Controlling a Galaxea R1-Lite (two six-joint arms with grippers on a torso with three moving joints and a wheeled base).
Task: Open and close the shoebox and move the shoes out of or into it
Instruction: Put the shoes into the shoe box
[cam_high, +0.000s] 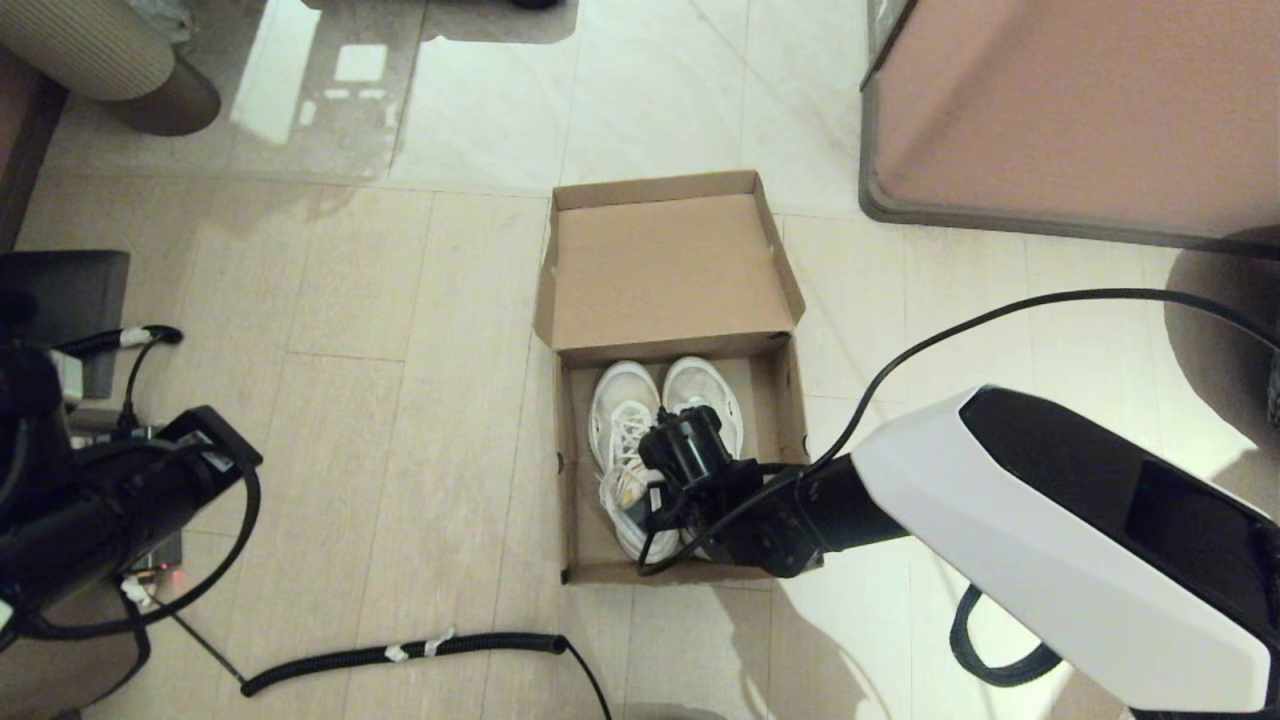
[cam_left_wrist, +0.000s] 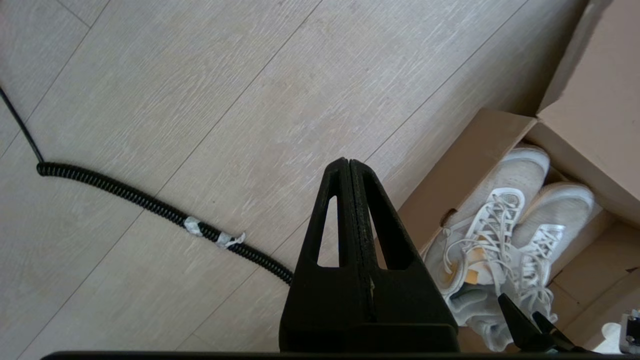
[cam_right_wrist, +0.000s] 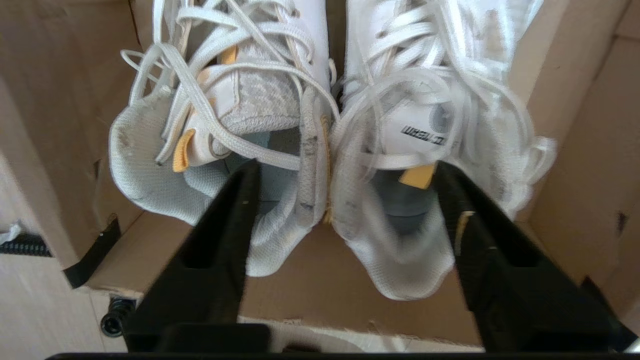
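The brown cardboard shoebox (cam_high: 577, 480) stands open on the floor, its hinged lid (cam_high: 665, 270) folded back away from me. Inside lie the two white mesh sneakers (cam_high: 625, 400), side by side with toes toward the lid and also visible in the left wrist view (cam_left_wrist: 505, 220). My right gripper (cam_right_wrist: 345, 172) is open low over their heels. One finger (cam_right_wrist: 235, 220) reaches into the left shoe (cam_right_wrist: 260, 100), the other finger (cam_right_wrist: 475, 235) into the right shoe (cam_right_wrist: 425, 115), with the touching inner heel walls between them. My left gripper (cam_left_wrist: 349, 162) is shut and empty above bare floor left of the box.
A large pinkish-brown block with a dark rim (cam_high: 1080, 110) stands at the far right. A coiled black cable (cam_high: 400, 652) lies on the floor in front of the box. A dark unit (cam_high: 60, 300) and a ribbed beige cylinder (cam_high: 90, 45) sit at the left.
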